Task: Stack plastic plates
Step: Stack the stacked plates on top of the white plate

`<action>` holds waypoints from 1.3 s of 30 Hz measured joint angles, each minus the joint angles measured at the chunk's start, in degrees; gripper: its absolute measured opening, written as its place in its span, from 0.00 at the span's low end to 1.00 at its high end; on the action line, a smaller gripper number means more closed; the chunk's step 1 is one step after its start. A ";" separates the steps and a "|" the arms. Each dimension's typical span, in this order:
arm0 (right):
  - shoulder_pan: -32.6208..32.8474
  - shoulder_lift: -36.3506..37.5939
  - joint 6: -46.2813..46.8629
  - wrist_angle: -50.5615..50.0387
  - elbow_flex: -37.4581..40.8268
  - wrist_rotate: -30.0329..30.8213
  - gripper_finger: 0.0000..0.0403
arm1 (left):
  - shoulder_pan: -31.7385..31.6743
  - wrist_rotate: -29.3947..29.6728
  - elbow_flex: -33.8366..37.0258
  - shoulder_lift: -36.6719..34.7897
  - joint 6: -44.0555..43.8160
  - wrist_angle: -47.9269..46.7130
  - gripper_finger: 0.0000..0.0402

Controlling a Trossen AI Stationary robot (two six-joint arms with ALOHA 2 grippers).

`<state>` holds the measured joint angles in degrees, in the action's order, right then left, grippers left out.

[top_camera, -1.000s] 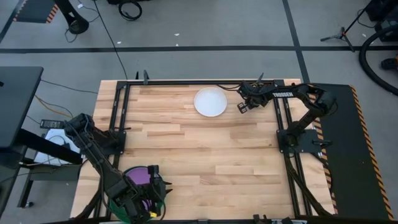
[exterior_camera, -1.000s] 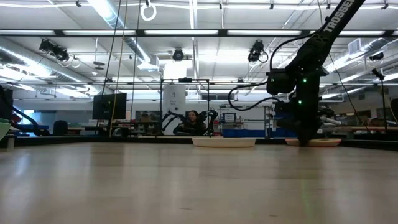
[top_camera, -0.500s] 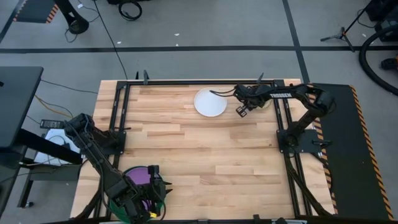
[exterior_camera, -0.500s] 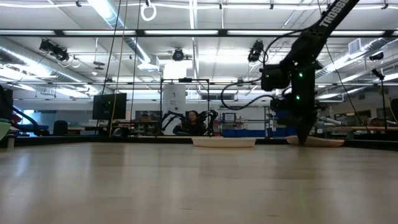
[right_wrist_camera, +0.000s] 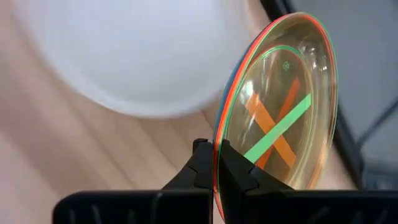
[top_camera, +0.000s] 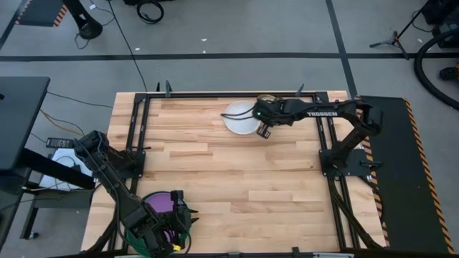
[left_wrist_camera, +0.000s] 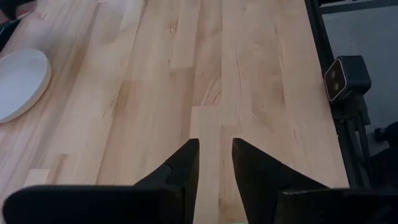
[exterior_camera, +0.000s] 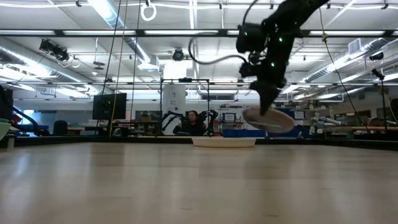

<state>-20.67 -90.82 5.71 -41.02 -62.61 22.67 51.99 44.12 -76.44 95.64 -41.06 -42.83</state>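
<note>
Small translucent round plastic plates (right_wrist_camera: 273, 106), nested together with orange and green rims showing, pinched by the edge in the right pincer (right_wrist_camera: 219, 163) and carried clear of the desk (top_camera: 237, 179), just beside and partly over the medium white round plastic plate (top_camera: 240, 118) lying flat near the far edge. In the low view, tilted in the air above that white plate (exterior_camera: 224, 142). Step in hand, by judgement: bringing the small set onto the white plate. Next move calls for centring over it, levelling, lowering, then letting go. Near the front left corner, purple plate (top_camera: 162, 204) on a green one beneath the left pincer (left_wrist_camera: 214, 163), fingers slightly apart and holding nothing.
</note>
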 joint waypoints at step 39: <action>9.87 -19.86 -30.59 21.47 -1.05 8.04 0.16 | 0.00 -0.04 -0.02 -0.02 -0.52 -0.28 0.26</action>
<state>-10.80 -110.68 -24.89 -19.55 -63.66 30.71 51.99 44.07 -76.47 95.61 -41.58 -43.11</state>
